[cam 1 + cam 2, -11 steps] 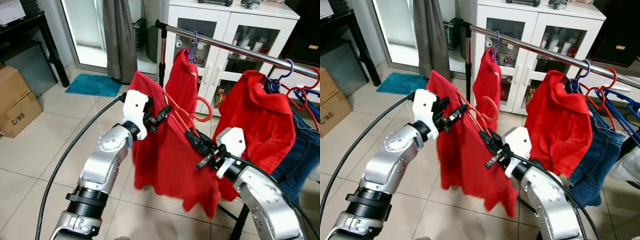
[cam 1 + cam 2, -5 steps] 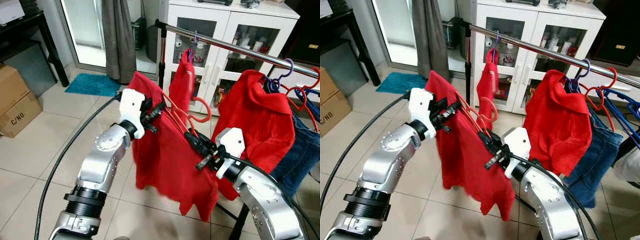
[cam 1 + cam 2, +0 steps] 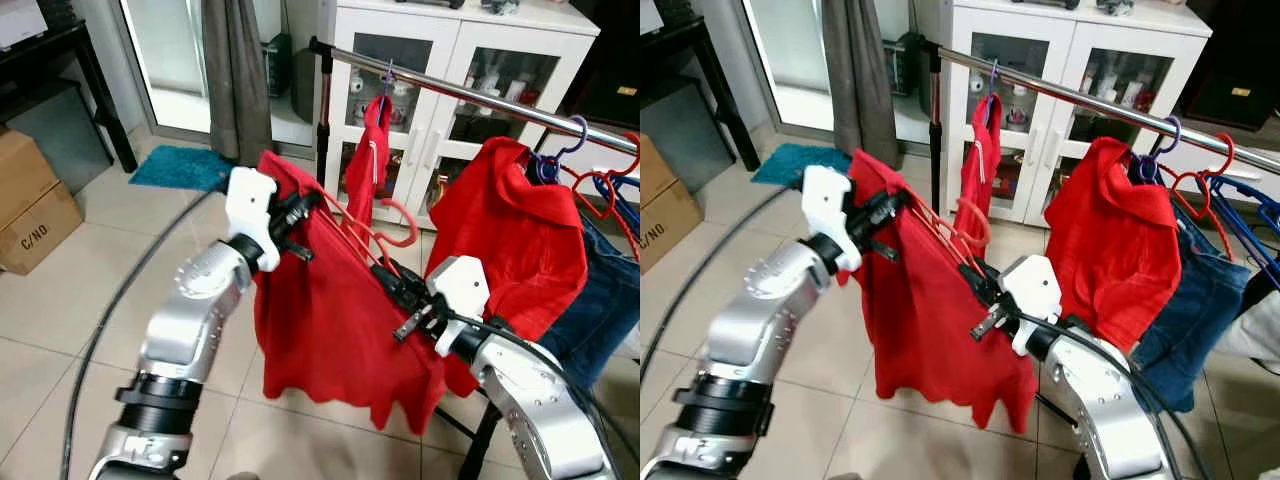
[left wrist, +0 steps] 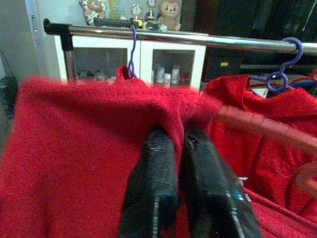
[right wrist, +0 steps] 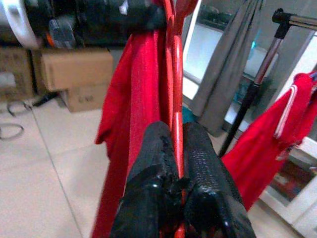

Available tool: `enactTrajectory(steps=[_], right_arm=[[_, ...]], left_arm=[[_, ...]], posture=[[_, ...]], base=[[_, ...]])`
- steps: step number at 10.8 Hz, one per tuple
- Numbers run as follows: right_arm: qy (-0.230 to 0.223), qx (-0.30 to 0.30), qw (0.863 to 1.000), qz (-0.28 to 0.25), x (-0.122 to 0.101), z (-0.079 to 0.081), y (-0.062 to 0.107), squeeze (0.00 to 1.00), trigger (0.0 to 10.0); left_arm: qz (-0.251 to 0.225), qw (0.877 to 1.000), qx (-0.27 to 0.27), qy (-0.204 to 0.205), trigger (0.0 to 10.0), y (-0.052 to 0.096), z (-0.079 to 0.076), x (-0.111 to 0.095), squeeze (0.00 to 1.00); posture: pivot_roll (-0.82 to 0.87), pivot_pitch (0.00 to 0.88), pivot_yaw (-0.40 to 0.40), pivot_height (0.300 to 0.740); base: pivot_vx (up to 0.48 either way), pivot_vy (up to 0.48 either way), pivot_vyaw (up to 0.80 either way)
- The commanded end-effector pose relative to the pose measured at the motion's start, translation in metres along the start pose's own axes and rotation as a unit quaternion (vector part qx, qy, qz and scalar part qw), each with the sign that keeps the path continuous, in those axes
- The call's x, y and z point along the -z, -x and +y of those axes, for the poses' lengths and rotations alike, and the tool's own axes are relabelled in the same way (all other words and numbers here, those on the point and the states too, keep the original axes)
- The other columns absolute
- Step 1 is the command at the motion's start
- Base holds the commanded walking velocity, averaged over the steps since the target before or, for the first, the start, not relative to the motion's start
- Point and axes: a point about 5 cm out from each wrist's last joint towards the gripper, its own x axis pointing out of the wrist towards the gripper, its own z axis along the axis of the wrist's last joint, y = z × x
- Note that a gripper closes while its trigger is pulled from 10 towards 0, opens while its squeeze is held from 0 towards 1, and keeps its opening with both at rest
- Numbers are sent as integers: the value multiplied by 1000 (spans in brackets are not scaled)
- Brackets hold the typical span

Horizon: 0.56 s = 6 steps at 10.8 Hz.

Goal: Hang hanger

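The red hanger (image 3: 368,238), carrying a red shirt (image 3: 335,330), is hanging in the air between both grippers, below and in front of the metal rail (image 3: 470,92); the shirt is hiding most of its frame. In the left eye view, the left gripper (image 3: 300,212) is clamping one end and the right gripper (image 3: 385,283) the other. Open rail is lying between the hung red garment (image 3: 372,160) and the red polo (image 3: 510,240). In the left wrist view, the fingers (image 4: 156,173) are pressing together on shirt fabric. In the right wrist view, the fingers (image 5: 203,163) are closing on the hanger's bar.
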Motion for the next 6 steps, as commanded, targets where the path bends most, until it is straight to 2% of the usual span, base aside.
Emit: enactTrajectory(steps=[1, 2, 3, 5, 6], right_arm=[[12, 5, 1000, 5, 0, -3, -1, 0, 10000], [53, 25, 997, 47, 9, -9, 4, 0, 10000], [71, 20, 995, 67, 14, -9, 8, 0, 10000], [97, 5, 991, 94, 21, -8, 15, 0, 10000], [100, -1, 991, 86, 20, -8, 18, 0, 10000]], left_arm=[[-12, 1000, 2, -4, 0, 2, 2, -8, 0], [-22, 999, 45, -2, 0, 12, 2, -21, 0], [-24, 998, 57, -5, 0, 17, 5, -27, 0], [-25, 999, 36, -31, 0, 24, 25, -44, 0], [-14, 998, -10, -57, 0, 26, 45, -51, 0]], posture=[[100, 0, -9, 740], [99, 1, -11, 740], [99, 2, -13, 740], [100, 2, -18, 740], [100, 1, -20, 740]], base=[[0, 0, 0], [0, 0, 0], [0, 0, 0], [0, 0, 0], [0, 0, 0]])
